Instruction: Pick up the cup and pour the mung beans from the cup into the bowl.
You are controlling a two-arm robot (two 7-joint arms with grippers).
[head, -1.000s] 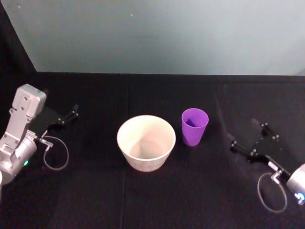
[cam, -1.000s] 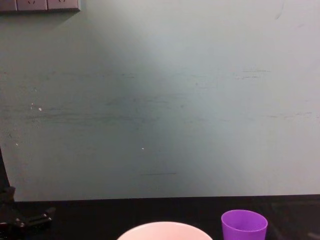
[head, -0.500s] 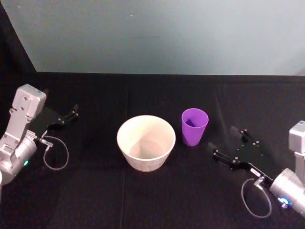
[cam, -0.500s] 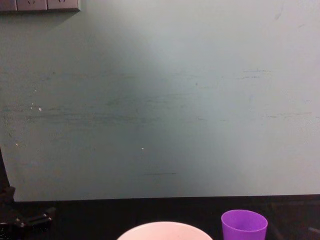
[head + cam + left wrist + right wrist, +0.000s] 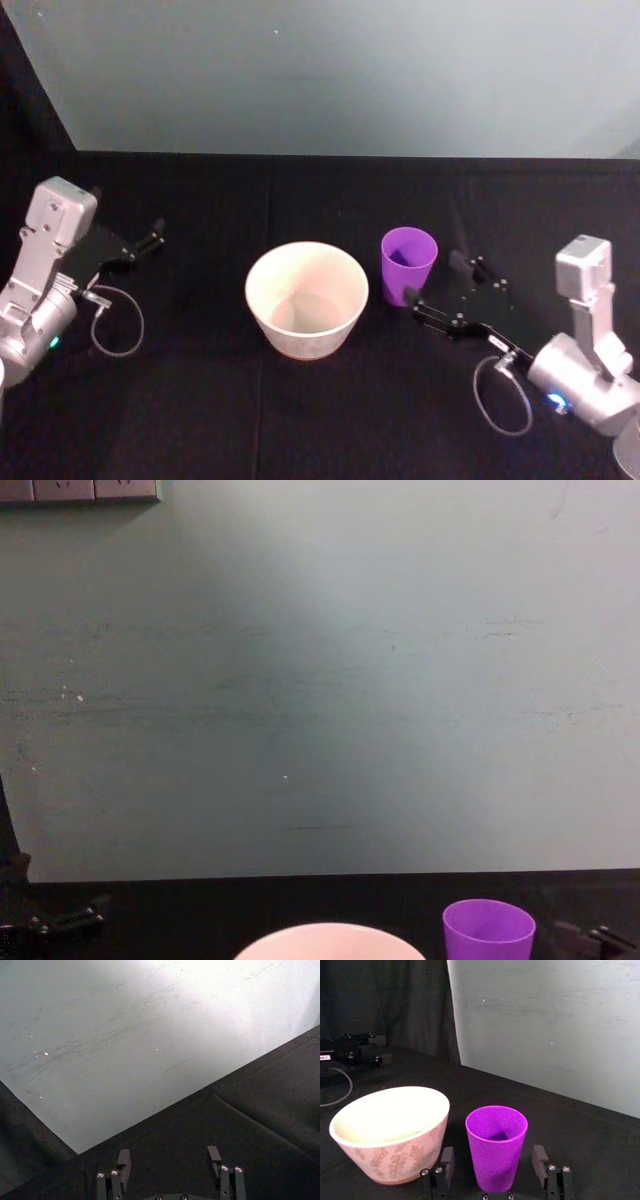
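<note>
Purple cup (image 5: 408,265) is standing upright just right of the bowl (image 5: 300,340), with the right gripper (image 5: 432,279) facing it.
The likely trouble is a tip-over. The cup looks light and tapered, so a finger nudging its side before the jaws are straddling it could be knocking it toward the bowl and spilling what it holds. A low or off-centre squeeze risks it slipping during the pour. The gripper is gaping wide and holding nothing, its opening facing the cup from the robot's right. From the wrist view, the cup seems to be sitting just ahead of the fingertips, perhaps barely between them. The left gripper (image 5: 145,240) is idling, spread open and empty, at the far left of the table (image 5: 200,420).
</note>
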